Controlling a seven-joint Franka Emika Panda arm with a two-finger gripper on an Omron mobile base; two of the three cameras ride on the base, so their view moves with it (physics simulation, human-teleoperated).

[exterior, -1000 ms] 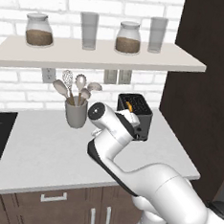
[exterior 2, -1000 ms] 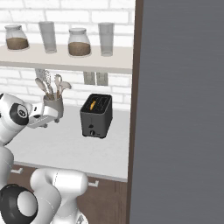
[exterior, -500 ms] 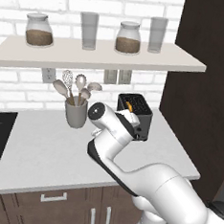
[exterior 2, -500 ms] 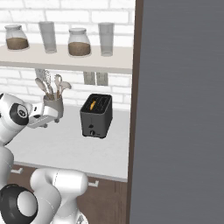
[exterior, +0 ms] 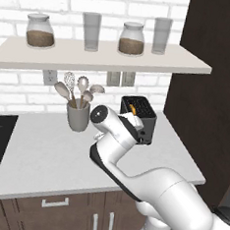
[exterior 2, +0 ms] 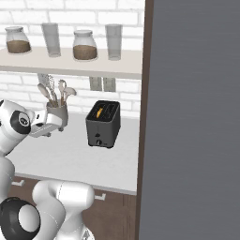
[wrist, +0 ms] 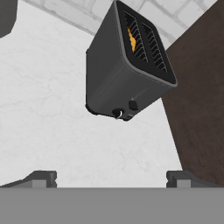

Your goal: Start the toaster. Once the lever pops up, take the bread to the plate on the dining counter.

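While my two-finger gripper (wrist: 111, 177) hangs above the white marbled worktop (wrist: 48, 105) with its dark fingertips (wrist: 43, 178) spread as wide as they go and nothing between them, the small boxy dark grey toaster with the black two-slot top (wrist: 124, 74) stands ahead of me, apart from my fingers. Its narrow front face carries the small dark lever tab (wrist: 133, 105), with a little round knob (wrist: 117, 113) beside it. An orange-brown edge of the bread slice (wrist: 131, 38) shows inside one slot. From the right base camera the toaster (exterior 2: 103, 124) sits just beside the tall dark brown cabinet wall (exterior 2: 143, 117), near the grey utensil cup holding spoons and a whisk (exterior 2: 57, 112), below the pale shelf of jars and glasses (exterior 2: 70, 68)
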